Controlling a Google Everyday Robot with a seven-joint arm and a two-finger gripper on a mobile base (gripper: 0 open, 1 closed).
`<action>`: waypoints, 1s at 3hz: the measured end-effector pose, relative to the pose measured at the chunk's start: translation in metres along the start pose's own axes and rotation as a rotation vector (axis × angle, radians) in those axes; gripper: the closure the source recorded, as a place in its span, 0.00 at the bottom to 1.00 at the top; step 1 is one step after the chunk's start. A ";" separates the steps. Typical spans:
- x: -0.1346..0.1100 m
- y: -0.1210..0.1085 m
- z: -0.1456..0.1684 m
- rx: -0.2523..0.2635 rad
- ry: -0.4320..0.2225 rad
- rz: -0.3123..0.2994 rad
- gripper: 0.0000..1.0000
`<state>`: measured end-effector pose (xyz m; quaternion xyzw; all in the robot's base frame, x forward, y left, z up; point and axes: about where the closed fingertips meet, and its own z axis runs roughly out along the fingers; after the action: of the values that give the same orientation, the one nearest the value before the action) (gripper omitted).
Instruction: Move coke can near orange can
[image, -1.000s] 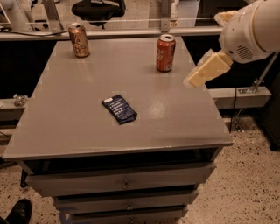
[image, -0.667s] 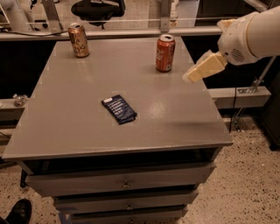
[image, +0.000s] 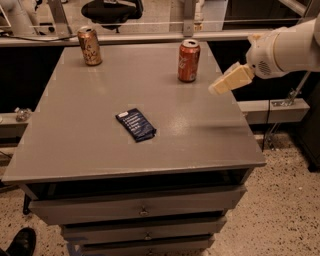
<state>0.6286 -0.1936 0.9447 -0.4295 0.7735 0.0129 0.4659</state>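
while the coke can (image: 189, 60) stands upright on the far right part of the grey desk (image: 75, 145), the orange can (image: 89, 46) stands upright near the far left corner, the two well apart with bare desk surface between them; the cream-coloured gripper (image: 223, 84) hangs in the air at the right edge of the desk, just to the right of the coke can and slightly nearer the camera, apart from it, its tip slanting down and to the left; whether the gripper is released or clenched cannot be told from this view; the white arm (image: 287, 50) carrying it enters from the right side; a dark blue flat packet (image: 136, 125) with pale lettering lies near the middle of the desk, apart from both cans; below the top, the desk front shows stacked drawers (image: 140, 210); a speckled floor (image: 285, 210) lies to the right, and a dark shoe (image: 22, 242) shows at the lower left corner
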 end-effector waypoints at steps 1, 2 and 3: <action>0.004 -0.003 0.020 0.003 -0.059 0.062 0.00; 0.006 -0.018 0.058 0.000 -0.179 0.184 0.00; 0.012 -0.030 0.095 -0.022 -0.274 0.293 0.00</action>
<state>0.7141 -0.1797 0.8935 -0.3116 0.7570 0.1476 0.5551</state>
